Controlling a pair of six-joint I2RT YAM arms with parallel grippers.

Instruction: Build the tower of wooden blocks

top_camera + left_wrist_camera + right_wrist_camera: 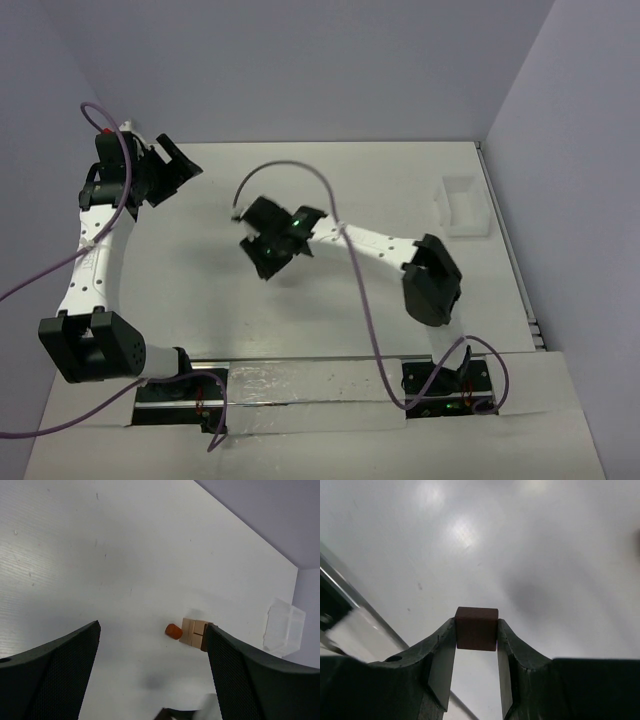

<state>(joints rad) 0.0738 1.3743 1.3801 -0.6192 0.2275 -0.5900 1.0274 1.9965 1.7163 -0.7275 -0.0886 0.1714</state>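
One dark reddish-brown wood block [476, 628] is pinched at the very tips of the right tool [272, 246], which appears raised off the white counter [350, 170] near its middle. The left tool [152, 627] is spread wide with nothing between its fingers and stands at the far left of the counter. Its camera shows the tan blocks [194, 632] grouped tightly together, with a small orange-red piece [173, 630] just beside them and a clear box [285, 630] well apart, toward the wall. Whether the tan blocks form a standing stack or lie side by side cannot be told from this angle. The overhead view does not show them at all.

Hazards from this position:
- The block is gripped only at the fingertips. A jolt, or contact with the group, could make it twist or slip out.
- The fingers are far bulkier than the blocks. A descent slightly off line would likely push the tan blocks apart or nudge the orange-red piece.
- Releasing the block off centre or tilted would probably let it tip off.
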